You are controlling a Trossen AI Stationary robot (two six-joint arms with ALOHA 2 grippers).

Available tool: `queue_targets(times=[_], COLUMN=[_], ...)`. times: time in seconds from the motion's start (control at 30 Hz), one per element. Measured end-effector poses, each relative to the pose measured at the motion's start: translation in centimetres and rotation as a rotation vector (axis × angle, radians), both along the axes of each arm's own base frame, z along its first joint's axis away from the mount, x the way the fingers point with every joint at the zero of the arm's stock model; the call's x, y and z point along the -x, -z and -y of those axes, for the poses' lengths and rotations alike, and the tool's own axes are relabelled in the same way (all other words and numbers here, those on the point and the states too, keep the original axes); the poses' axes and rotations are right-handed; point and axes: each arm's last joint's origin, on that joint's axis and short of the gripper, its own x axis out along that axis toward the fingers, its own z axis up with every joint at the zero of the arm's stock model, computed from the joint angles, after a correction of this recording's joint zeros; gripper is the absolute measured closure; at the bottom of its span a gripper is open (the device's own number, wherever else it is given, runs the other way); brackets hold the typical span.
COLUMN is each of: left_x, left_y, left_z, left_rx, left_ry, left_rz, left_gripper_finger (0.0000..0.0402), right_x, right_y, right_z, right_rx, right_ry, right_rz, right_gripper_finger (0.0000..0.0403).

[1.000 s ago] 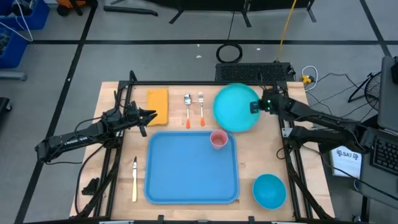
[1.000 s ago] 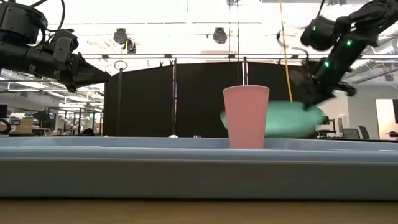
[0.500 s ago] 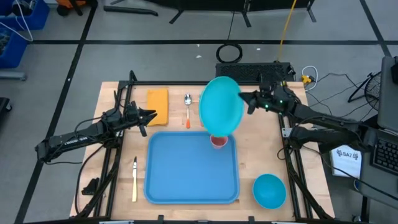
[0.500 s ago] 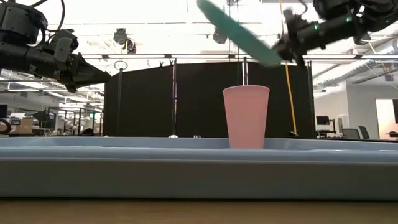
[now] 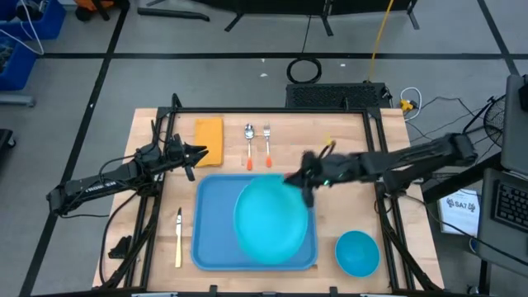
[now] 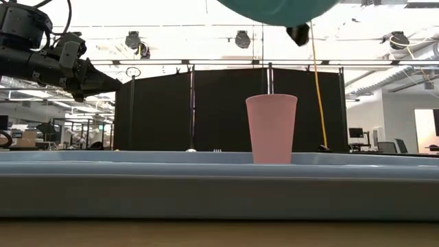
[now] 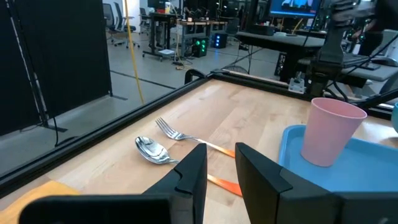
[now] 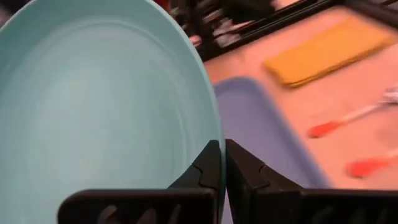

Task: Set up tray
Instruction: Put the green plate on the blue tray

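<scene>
The round teal plate (image 5: 271, 219) hangs in the air over the light-blue tray (image 5: 213, 239), held by my right gripper (image 5: 304, 183), which is shut on it. In the low view the plate's underside (image 6: 274, 9) fills the top, above the pink cup (image 6: 271, 128) that stands upright on the tray's far right part. From above, the cup is hidden by the gripper. My left gripper (image 5: 198, 153) waits, slightly open, beside the yellow cloth (image 5: 209, 139), left of the tray. My right gripper pinches the plate's rim (image 8: 210, 127) between its two fingers, on the plate's far right side. The fingers come from the table's right, roughly level. The plate is lifted clear above the tray and the cup, lying nearly flat.
A spoon (image 5: 249, 132) and a fork (image 5: 267, 130) with orange handles lie beyond the tray's far edge. A knife (image 5: 178, 235) lies left of the tray. A round blue bowl (image 5: 356, 252) sits at the near right corner.
My right gripper has lifted the teal plate off the table's far right part and swung it left and toward the near edge, over the cup and the tray. Halfway, the plate was tilted; now it is nearly level.
</scene>
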Motion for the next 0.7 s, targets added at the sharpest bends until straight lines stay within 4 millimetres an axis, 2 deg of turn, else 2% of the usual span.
queue_targets(times=[0.13, 0.27, 0.5, 0.7], left_x=[0.0, 0.0, 0.0, 0.0], left_y=[0.0, 0.0, 0.0, 0.0], left_z=[0.0, 0.0, 0.0, 0.0], left_rx=[0.002, 0.004, 0.016, 0.024], left_ry=[0.000, 0.000, 0.006, 0.006], left_rz=[0.001, 0.002, 0.006, 0.009], left_gripper_finger=[0.0314, 0.0314, 0.0314, 0.0314], right_x=[-3.1, -4.7, -5.2, -4.7], right_y=[1.1, 4.0, 7.2, 8.1], right_z=[-2.7, -4.3, -5.1, -5.7], right_rx=[0.022, 0.057, 0.056, 0.070], right_ry=[-0.046, -0.052, 0.044, 0.073], right_rz=[-0.078, -0.192, -0.335, -0.402], right_gripper_finger=[0.0402, 0.0402, 0.0403, 0.0403])
